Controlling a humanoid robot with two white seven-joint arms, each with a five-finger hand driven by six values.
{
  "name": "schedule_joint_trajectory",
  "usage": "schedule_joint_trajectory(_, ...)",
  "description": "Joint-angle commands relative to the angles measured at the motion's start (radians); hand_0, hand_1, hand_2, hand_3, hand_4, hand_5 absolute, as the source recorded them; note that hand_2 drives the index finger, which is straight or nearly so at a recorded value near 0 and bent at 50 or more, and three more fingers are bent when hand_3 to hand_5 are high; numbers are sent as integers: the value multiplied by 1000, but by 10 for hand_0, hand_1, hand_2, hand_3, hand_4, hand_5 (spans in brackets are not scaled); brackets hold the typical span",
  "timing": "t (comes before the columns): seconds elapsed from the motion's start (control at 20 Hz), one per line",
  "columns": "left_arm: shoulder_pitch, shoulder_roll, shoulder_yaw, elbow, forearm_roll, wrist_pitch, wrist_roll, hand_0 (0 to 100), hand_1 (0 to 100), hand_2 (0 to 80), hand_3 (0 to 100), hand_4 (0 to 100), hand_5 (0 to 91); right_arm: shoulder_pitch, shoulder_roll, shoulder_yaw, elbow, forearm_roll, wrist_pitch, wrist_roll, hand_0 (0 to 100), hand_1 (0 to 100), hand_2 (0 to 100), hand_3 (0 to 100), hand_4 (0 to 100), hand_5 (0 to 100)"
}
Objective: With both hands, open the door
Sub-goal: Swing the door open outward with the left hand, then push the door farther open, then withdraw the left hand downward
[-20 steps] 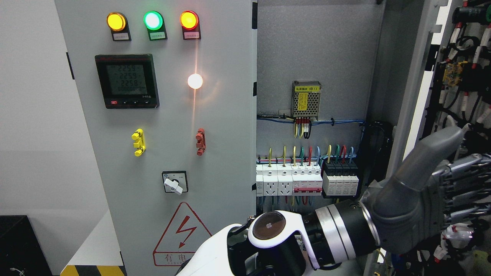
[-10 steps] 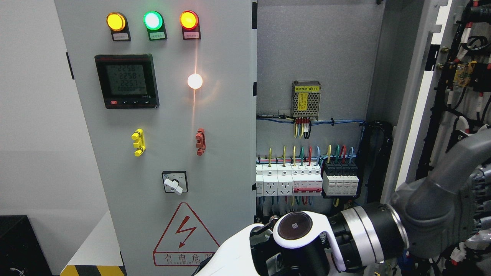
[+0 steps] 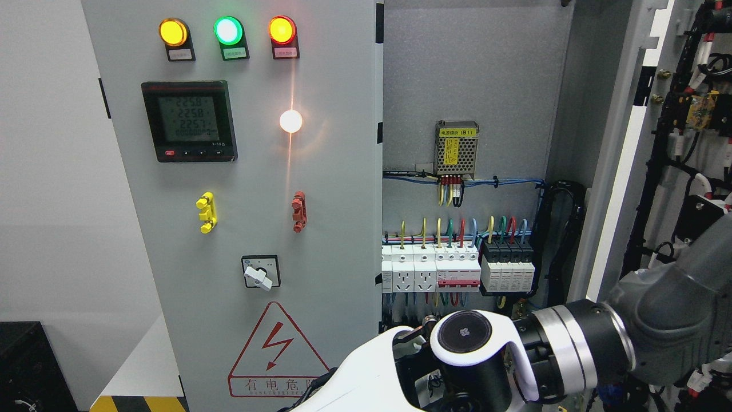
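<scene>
A pale wall point(image 3: 51, 171) fills the left of my view, and against it stands the grey electrical cabinet point(image 3: 474, 68), its inside laid bare on the right half. The left door point(image 3: 251, 171) is shut and faces me flat, while the right door point(image 3: 629, 143) is swung wide, its edge running down near the right side with wiring on its inner face. My left arm point(image 3: 457, 355) comes in from the bottom, left of the middle, and reaches across to the lower right, where my left robot hand point(image 3: 680, 309) lies against that open door; its fingers run off the picture's edge, so I cannot tell whether they are spread or curled. On the shut door sits a digital meter point(image 3: 189, 121), with a red lightning warning triangle point(image 3: 277, 349) low down. Inside the cabinet are a row of breakers and sockets point(image 3: 457, 269) and a small perforated power supply point(image 3: 456, 149). Smallest are the three indicator lamps point(image 3: 227, 30) at the top, lit amber, green and orange, and the rotary switch point(image 3: 261, 272).
</scene>
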Motion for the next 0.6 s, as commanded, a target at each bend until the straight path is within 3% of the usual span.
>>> schedule_joint_trajectory(0.0, -26, -18, -59, 52, 0, -4, -2, 0, 0, 0, 0, 0, 0, 0, 0, 0, 0, -11, 0, 0, 194, 0, 0, 0, 0, 0)
schedule_joint_trajectory(0.55, -26, 11, -51, -18, 0, -2, 4, 0, 0, 0, 0, 0, 0, 0, 0, 0, 0, -11, 0, 0, 194, 0, 0, 0, 0, 0)
